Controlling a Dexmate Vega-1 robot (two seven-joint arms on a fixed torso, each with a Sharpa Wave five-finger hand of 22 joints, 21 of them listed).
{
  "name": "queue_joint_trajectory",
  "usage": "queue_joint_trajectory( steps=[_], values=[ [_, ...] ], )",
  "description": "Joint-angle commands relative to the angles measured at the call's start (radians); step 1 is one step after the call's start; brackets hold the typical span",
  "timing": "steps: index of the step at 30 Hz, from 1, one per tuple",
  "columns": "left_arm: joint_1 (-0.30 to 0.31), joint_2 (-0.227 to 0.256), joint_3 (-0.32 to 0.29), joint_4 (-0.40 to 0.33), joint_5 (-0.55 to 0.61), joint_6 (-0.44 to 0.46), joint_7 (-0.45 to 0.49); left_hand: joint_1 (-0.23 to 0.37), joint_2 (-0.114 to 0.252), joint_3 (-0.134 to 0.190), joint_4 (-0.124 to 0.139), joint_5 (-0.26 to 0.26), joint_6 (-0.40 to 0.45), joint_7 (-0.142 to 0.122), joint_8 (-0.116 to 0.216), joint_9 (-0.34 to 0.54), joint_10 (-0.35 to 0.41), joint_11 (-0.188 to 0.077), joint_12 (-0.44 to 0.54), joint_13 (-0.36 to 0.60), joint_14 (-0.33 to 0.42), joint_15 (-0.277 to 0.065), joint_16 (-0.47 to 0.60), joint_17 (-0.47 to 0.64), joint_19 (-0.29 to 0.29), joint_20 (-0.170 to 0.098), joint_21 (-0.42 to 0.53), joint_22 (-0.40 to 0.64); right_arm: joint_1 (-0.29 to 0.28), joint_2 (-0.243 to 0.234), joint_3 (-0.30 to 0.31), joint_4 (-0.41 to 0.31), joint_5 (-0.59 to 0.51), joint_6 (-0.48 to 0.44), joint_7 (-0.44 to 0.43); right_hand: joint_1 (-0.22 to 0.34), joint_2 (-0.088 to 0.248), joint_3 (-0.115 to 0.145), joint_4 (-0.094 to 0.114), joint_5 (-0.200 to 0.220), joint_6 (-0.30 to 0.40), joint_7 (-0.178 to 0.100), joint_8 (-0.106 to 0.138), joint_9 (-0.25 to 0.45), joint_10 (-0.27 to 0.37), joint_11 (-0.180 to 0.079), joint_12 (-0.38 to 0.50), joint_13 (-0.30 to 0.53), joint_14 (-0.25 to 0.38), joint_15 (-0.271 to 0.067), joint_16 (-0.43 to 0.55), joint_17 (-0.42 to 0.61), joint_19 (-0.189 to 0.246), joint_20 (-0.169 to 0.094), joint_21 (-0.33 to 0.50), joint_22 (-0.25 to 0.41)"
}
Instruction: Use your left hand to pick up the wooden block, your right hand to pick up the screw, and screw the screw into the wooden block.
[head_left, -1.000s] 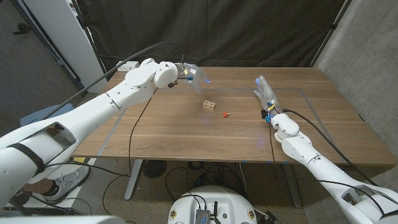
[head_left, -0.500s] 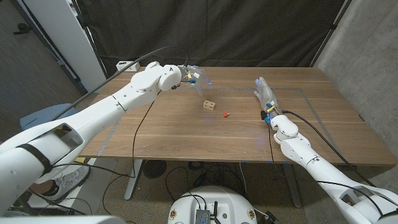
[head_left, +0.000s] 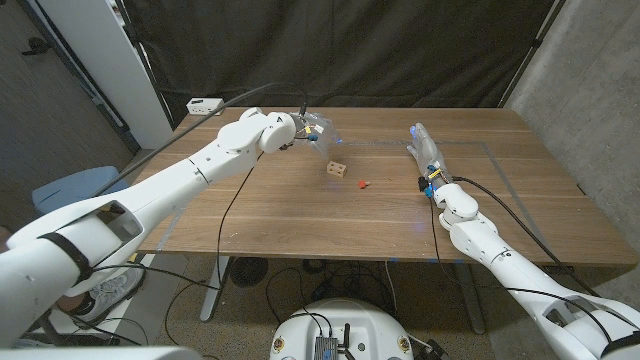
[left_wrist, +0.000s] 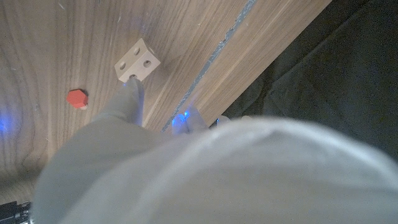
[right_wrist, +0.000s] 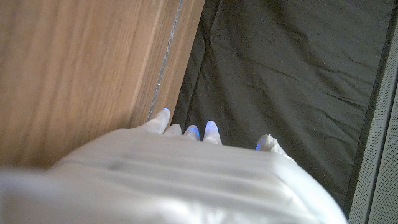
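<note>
Small pale wooden cube block with round holes in its faces (head_left: 335, 168): one, near the middle of the brown wooden table (head_left: 300, 215), itself one. Small red screw (head_left: 363, 184): one, just right of the block. White five-finger robot hands: two, the left hand (head_left: 312, 128) just beyond the block and the right hand (head_left: 424, 146) at right; white box (head_left: 204, 105) at the far-left corner: one.

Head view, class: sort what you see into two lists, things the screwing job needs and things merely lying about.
Needed for the job:
wooden block
red screw
left hand
right hand

Lying about:
white box at the table's far left corner
blue stool beside the table
</note>
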Motion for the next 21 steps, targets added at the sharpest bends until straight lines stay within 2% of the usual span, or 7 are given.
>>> queue_joint_trajectory(
  steps=[1,21],
  values=[
    [-0.016,-0.024,0.025,0.051,-0.019,-0.008,-0.013,-0.006,-0.012,-0.011,0.007,0.002,0.001,0.011,-0.004,0.003,-0.002,0.005,-0.004,0.006,-0.013,0.006,-0.004,0.003,-0.009,0.002,0.002,0.004,0.006,0.008,-0.002,0.013,-0.001,0.003,-0.003,0.009,0.0,0.002,-0.006,0.005,0.001,-0.004,0.001,0.005,0.002,0.003,0.007,0.003,-0.002,0.002,0.006,0.001,0.003,-0.007,0.003,0.006],
    [-0.007,-0.026,0.052,0.099,-0.022,-0.036,0.059,-0.021,-0.01,-0.027,0.017,0.002,-0.016,0.019,-0.017,0.003,-0.015,0.01,-0.011,0.01,-0.017,0.009,-0.003,0.003,-0.012,0.0,0.004,0.004,0.016,0.02,-0.005,0.031,-0.004,0.007,-0.011,0.013,-0.001,0.004,-0.011,0.004,0.001,-0.006,0.0,0.006,0.002,0.004,0.007,0.003,-0.003,0.002,0.006,0.002,0.003,-0.004,0.003,0.006]
  ],
)
